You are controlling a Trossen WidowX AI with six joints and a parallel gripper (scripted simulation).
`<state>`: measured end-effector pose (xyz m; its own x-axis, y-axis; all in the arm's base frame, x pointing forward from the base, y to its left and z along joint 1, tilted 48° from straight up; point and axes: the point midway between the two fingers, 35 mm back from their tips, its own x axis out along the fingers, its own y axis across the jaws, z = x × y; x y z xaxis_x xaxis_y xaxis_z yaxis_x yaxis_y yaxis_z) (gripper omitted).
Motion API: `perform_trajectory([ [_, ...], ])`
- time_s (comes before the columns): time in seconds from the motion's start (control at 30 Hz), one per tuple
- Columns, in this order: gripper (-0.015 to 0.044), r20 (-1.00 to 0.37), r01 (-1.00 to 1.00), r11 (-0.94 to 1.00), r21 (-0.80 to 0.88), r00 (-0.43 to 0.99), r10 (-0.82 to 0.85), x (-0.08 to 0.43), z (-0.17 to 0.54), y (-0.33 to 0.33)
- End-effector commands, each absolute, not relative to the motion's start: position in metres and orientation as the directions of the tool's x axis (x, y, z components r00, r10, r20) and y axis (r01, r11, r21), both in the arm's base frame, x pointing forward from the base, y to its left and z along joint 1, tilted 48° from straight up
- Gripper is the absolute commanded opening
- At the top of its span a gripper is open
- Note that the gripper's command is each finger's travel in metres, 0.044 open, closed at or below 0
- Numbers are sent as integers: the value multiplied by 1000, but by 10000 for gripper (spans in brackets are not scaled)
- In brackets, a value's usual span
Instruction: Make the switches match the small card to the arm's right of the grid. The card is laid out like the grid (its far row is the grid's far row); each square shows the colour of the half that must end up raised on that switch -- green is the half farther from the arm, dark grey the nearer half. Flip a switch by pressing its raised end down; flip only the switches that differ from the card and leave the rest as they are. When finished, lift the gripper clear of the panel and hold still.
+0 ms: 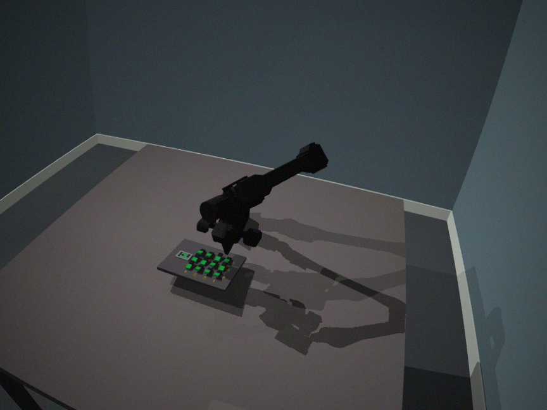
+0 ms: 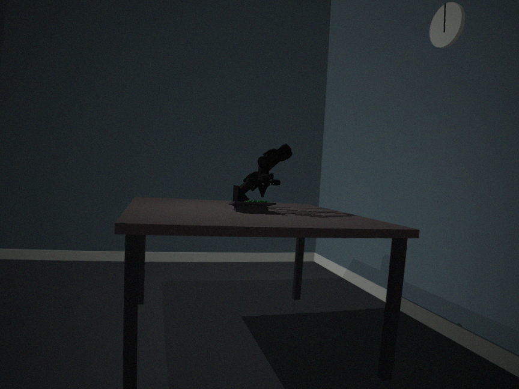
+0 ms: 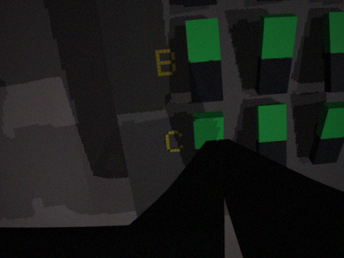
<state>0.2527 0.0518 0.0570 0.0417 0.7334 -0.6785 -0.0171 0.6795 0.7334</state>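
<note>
A bare room (kind unclear): table point(image 1: 132, 309) point(image 2: 251, 230), wall clock point(image 2: 446, 24).

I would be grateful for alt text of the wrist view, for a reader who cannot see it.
The dark pincer, shut, points at the green-and-dark switch beside the yellow letter C, partly hiding it. More such switches stand in rows to the right and above, beside a yellow B.

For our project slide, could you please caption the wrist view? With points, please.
The shut pincer point(image 3: 216, 151) points at the green-ended switch point(image 3: 205, 129) beside the yellow letter C point(image 3: 173, 141).
</note>
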Motion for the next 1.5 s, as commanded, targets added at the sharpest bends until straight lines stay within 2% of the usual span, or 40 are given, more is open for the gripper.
perform_trajectory([
  [0.0,0,-673,-9,674,739,34,739,251,52,59],
  [1.47,0,-673,-9,674,739,35,739,252,41,70],
])
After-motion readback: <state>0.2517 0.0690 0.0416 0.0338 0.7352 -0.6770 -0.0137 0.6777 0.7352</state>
